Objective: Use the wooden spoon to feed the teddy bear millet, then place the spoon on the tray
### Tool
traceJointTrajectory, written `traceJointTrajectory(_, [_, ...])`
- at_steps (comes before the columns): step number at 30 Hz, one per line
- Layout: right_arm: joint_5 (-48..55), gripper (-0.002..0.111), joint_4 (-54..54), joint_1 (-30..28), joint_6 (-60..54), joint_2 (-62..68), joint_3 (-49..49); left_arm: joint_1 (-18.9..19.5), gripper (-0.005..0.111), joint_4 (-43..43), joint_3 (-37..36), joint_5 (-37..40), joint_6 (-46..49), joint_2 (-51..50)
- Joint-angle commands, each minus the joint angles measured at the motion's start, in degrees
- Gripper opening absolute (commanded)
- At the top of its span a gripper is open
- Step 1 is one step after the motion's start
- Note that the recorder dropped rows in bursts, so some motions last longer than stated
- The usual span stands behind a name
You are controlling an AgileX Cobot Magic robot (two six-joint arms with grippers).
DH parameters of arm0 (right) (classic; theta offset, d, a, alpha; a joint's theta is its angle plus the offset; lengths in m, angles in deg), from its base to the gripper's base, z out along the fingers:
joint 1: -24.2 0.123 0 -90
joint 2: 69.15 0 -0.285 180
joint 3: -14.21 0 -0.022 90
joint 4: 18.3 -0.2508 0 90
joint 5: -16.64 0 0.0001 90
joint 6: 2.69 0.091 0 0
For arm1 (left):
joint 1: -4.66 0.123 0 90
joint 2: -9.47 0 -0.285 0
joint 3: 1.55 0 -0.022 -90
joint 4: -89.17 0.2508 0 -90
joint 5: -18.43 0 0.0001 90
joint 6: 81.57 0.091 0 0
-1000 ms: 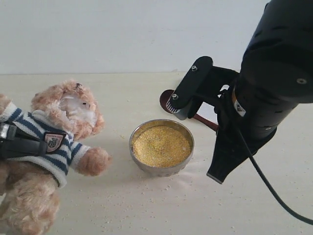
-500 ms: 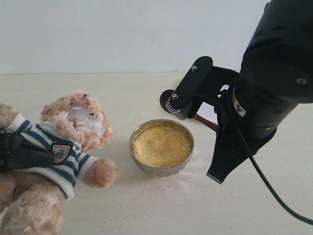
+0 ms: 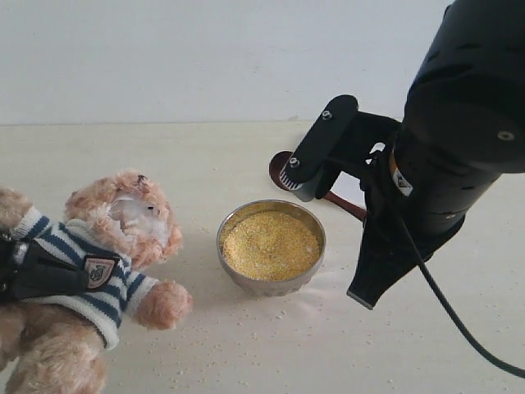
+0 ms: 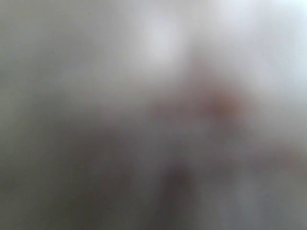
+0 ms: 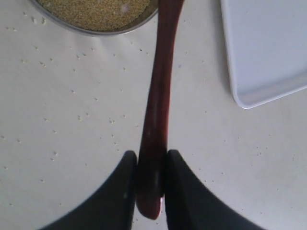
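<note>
Right gripper (image 5: 152, 165) clamped on the wooden spoon (image 5: 160, 86); left gripper (image 3: 49, 275) closed around the teddy bear (image 3: 123, 217).
Spoon pinched at the handle's very end, probably for reach, stretching ahead of the jaws over the rim of the metal bowl (image 5: 96, 29) of millet (image 5: 91, 9). Tray (image 5: 268, 48) near, off to one side of the jaws, handy for the put-down. Bear gripped at the striped torso, seemingly to present its face for feeding; left wrist view too blurred to confirm. Two grippers, one spoon, one bear, one bowl, one tray.

No legible text or labels.

Golden millet (image 3: 271, 244); pinkish-tan teddy bear (image 3: 111, 287) (navy-white stripes).
</note>
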Motion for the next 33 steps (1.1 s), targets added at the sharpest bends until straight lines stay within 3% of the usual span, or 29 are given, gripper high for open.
traceJointTrajectory(1, [-0.08, 0.009, 0.01, 0.15, -0.09, -0.61, 0.38, 0.07, 0.006, -0.60, -0.10, -0.04, 0.49, -0.12])
traceJointTrajectory(18, [-1.82, 0.009, -3.44, 0.28, -5.29, 1.14, 1.04, 0.07, 0.006, -0.60, -0.10, -0.04, 0.49, -0.12])
traceJointTrajectory(25, [11.38, 0.009, 4.82, 1.57, -6.68, 10.28, 9.72, 0.07, 0.006, -0.60, -0.10, -0.04, 0.49, -0.12])
traceJointTrajectory(33, [11.38, 0.009, 12.42, 4.66, -10.01, 17.58, 16.32, 0.07, 0.006, -0.60, -0.10, -0.04, 0.49, -0.12])
